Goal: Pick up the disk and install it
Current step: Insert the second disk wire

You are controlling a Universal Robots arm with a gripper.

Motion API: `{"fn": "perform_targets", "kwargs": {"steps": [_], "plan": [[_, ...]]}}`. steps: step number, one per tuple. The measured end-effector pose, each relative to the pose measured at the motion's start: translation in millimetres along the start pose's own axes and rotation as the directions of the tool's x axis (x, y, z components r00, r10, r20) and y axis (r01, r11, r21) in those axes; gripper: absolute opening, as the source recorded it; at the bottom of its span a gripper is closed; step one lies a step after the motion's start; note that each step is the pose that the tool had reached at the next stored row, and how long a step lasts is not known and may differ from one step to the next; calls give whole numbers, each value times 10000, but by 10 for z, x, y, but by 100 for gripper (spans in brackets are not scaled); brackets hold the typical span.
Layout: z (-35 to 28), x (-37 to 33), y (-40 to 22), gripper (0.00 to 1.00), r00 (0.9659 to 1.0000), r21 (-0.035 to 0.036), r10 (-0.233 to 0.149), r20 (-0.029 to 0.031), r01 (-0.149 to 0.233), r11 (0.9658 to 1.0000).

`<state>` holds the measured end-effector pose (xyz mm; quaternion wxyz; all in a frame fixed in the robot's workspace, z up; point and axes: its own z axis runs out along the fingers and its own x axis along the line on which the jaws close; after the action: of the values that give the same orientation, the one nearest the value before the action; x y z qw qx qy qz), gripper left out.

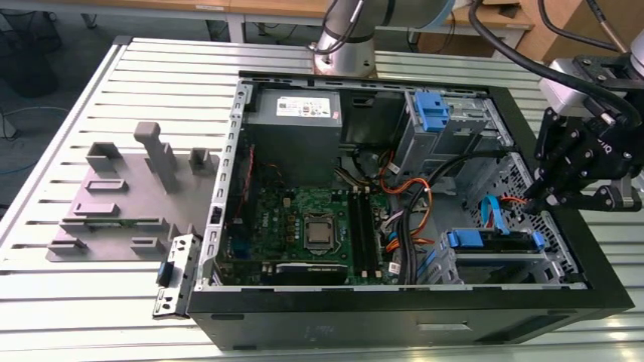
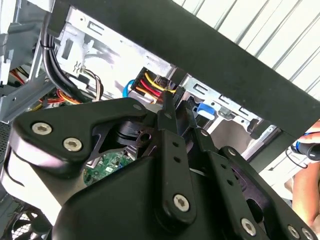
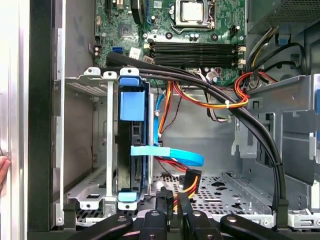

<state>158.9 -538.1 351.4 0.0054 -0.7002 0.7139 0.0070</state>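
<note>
- My gripper (image 3: 173, 196) hangs over the perforated floor of the computer case (image 1: 403, 320). Its jaws are drawn almost together, with only a sliver between them and nothing gripped.
- In both wrist views my own black linkage cuts off the roots of the jaws.
- An orange-and-yellow cable plug (image 3: 191, 181) lies just beside the tips. I cannot tell whether it touches them.
- The disk (image 3: 131, 125) stands edge-on in the metal drive cage (image 3: 100, 150), apart from the jaws. Its blue rails show, but its labelled face is hidden.
- A blue flat cable (image 3: 170, 152) crosses in front of the disk.
- Thick black cables (image 3: 250, 120) sweep over part of the motherboard (image 3: 195, 30) beyond.
- A person's hand (image 2: 306, 185) is cut off at the frame edge, outside the case wall.
- In the exterior view, the case lies open on the slatted desk (image 1: 151, 75), with a grey fixture (image 1: 121, 204) beside it on the exterior view's left.
</note>
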Motion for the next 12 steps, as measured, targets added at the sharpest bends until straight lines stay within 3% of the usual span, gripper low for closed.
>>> {"fn": "perform_targets", "kwargs": {"steps": [12], "plan": [[48, 11, -34, 24, 10000, 1, 0, -32, 0, 10000]]}}
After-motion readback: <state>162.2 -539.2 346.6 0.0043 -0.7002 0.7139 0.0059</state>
